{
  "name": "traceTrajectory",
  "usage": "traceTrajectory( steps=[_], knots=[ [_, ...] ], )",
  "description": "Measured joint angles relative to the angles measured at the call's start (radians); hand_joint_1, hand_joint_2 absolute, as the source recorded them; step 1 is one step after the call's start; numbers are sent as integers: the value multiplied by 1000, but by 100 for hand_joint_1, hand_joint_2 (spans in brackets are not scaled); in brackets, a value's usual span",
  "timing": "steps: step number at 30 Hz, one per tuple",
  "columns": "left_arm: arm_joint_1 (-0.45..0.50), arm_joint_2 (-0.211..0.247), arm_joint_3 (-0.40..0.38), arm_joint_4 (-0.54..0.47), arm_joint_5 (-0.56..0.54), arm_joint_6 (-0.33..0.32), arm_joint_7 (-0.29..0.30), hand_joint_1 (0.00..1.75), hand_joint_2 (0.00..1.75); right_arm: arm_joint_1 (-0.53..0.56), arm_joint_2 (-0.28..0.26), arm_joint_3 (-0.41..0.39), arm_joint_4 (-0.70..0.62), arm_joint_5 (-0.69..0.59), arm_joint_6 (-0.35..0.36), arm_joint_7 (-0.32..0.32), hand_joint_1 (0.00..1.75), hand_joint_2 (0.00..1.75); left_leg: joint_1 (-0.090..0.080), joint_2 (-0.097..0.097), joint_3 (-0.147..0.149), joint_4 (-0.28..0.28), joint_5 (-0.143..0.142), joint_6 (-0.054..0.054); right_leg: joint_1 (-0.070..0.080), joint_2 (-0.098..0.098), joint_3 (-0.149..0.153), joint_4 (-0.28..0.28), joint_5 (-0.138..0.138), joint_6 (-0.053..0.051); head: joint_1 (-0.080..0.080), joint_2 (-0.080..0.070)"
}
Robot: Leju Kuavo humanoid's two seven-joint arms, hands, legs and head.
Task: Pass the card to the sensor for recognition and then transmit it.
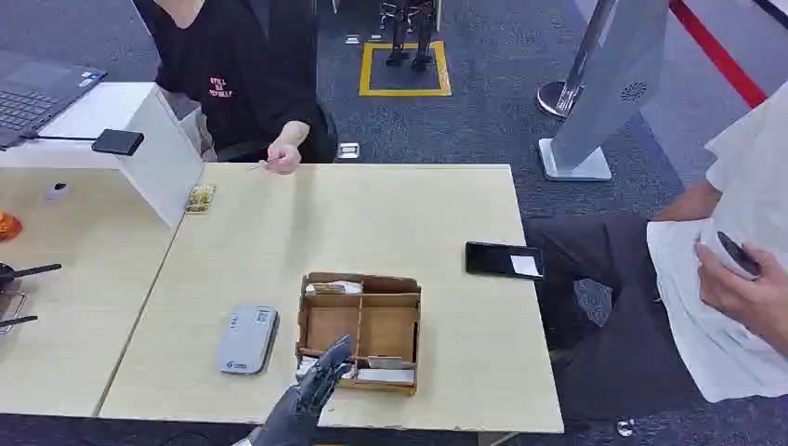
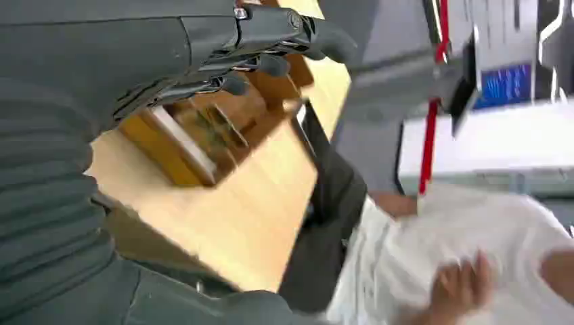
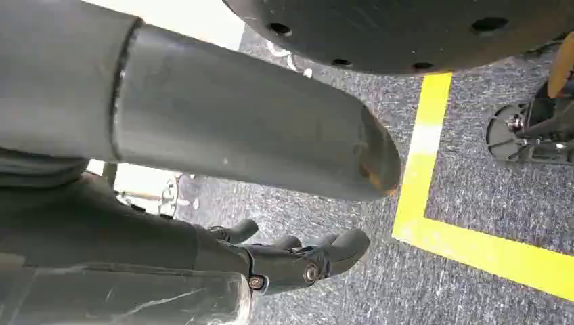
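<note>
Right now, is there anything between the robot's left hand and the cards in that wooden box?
Nothing visible blocks it. The left hand hovers at the near-left corner of the wooden box, holding nothing, right beside the cards in its near compartments. The box is open on top.

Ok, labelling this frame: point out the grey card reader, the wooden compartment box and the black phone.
Grey card reader [image 1: 247, 338], head view, top face.
Wooden compartment box [image 1: 361, 327], head view, middle divider.
Black phone [image 1: 497, 259], head view, screen.

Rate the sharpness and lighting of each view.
Head view: evenly lit, sharp, soft shadows; left hand by the wooden box. Left wrist view: motion-smeared, the box and a person's sleeve streaked. Right wrist view: crisp carpet, right hand dim.
</note>
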State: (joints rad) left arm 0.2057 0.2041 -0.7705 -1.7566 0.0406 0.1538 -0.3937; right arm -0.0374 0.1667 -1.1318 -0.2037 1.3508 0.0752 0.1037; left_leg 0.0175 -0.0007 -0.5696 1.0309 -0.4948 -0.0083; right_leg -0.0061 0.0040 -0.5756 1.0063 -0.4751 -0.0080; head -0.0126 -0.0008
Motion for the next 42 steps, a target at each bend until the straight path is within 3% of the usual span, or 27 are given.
traceTrajectory(
  steps=[5,10,16,19,25,28,33,36,42],
  knots=[
    [24,-47,56,-45,-177,261,31,0,175,5,0,-16,0,-3,-8,1,0,0,0,0,0,0,0,0,0,0,0,0,0,0,0,0],
    [36,-90,71,-73,-295,410,72,0,175,9,2,-23,0,-3,-10,1,0,0,0,0,0,0,0,0,0,0,0,0,0,0,0,0],
    [37,-105,80,-82,-319,443,76,0,175,10,2,-24,0,-1,-12,1,0,0,0,0,0,0,0,0,0,0,0,0,0,0,0,0],
    [40,-120,98,-82,-444,518,79,0,175,10,3,-28,0,3,-15,2,0,0,0,0,0,0,0,0,0,0,0,0,0,0,0,0],
    [67,-237,255,-82,-782,520,24,0,175,10,7,-39,-3,21,-20,5,0,0,0,0,0,0,0,0,0,0,0,0,0,0,0,0],
    [75,-295,331,-82,-891,520,-8,0,175,10,9,-39,-3,29,-20,8,0,0,0,0,0,0,0,0,0,0,0,0,0,0,0,0],
    [76,-407,494,-81,-1082,520,-123,3,175,9,10,-39,-4,46,-19,11,0,0,0,0,0,0,0,0,0,0,0,0,0,0,0,0],
    [70,-459,581,-77,-1114,520,-154,3,175,9,10,-39,-4,53,-19,11,0,0,0,0,0,0,0,0,0,0,0,0,0,0,0,0],
    [66,-510,656,-70,-1143,520,-164,14,175,9,10,-39,-4,58,-19,11,0,0,0,0,0,0,0,0,0,0,0,0,0,0,0,0]
  ],
)
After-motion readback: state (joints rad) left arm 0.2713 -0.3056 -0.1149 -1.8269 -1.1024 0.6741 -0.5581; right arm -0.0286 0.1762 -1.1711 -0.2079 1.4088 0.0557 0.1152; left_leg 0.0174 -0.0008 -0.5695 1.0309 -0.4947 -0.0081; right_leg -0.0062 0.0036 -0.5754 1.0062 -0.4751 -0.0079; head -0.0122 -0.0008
